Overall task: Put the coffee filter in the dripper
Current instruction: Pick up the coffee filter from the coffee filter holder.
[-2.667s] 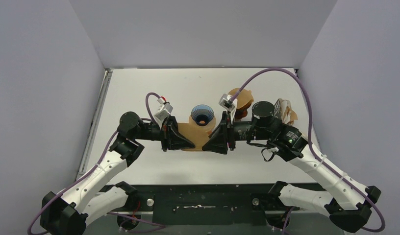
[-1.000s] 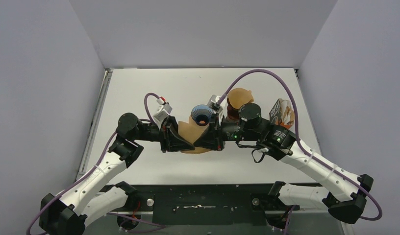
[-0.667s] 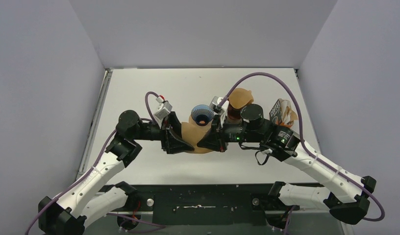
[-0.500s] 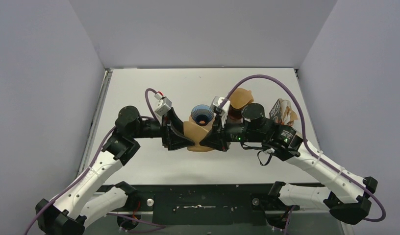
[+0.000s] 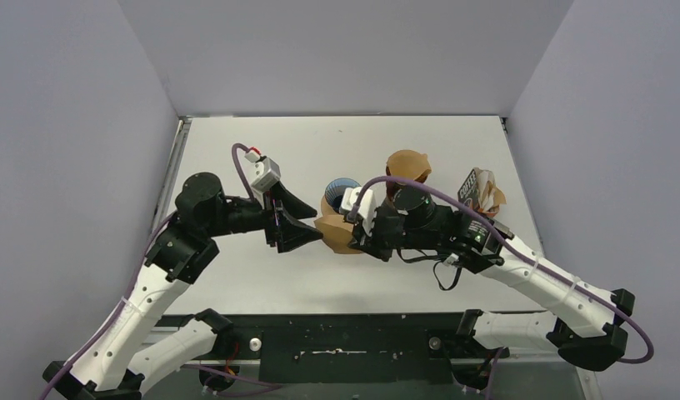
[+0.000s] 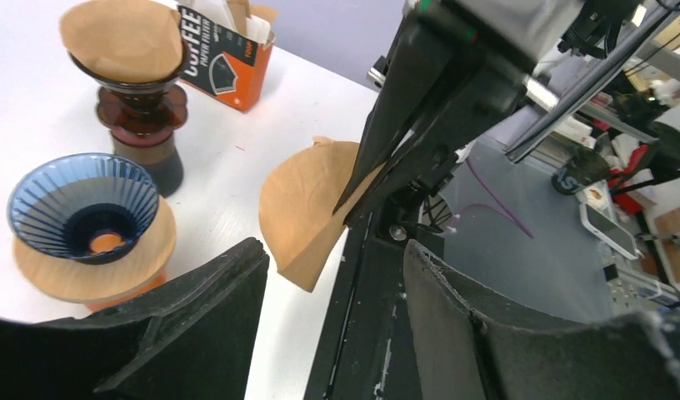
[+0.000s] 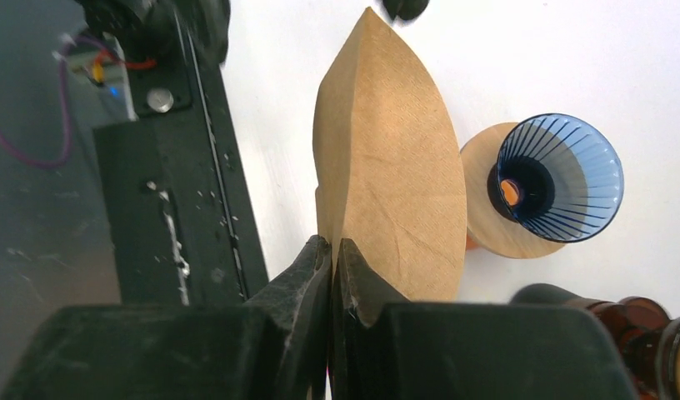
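Right wrist view has the coffee filter (image 7: 395,167) standing on edge in the middle of the frame. One edge is pinched flat between the right jaws, which are closed on it. The paper is held clear of the worktop (image 7: 637,50) and bulges partly open like a pod. The blue ribbed dripper (image 7: 557,177) sits at the right of that frame on its wooden collar, near the filter but apart from it, with no paper inside. Left wrist view shows the left jaws spread wide and gripping nothing, pointed toward the hanging paper. The filter looks feather-light, limp and easily creased, so the hold belongs on the edge or seam, lightly, leaving the cone free to open as it goes in.
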`<state>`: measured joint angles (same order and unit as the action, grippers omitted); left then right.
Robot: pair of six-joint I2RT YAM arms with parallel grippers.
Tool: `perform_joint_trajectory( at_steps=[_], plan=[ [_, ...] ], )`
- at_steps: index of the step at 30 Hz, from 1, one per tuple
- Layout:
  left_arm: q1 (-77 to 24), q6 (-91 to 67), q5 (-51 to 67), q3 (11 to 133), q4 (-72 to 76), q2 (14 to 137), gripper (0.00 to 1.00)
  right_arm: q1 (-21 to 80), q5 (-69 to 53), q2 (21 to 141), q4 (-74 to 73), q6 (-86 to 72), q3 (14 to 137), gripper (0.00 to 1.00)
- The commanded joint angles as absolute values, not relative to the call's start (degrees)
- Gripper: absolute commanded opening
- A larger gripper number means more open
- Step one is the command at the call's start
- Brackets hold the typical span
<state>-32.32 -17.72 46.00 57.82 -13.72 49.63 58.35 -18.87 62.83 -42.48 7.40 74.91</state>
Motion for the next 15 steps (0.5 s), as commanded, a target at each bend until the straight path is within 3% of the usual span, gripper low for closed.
perform_joint_trajectory(
  at_steps=[1, 15],
  plan=[
    [-32.6, -12.6, 41.7, 63.7, -22.6, 48.8, 0.58, 61.1, -12.9, 63.4, -44.6, 19.4, 76.3, 0.00],
    [-33.7, -9.1, 40.9, 67.7, -31.2, 53.0, 0.59, 65.9, -14.0, 62.5, -46.2, 47.2, 73.8, 0.00]
  ],
)
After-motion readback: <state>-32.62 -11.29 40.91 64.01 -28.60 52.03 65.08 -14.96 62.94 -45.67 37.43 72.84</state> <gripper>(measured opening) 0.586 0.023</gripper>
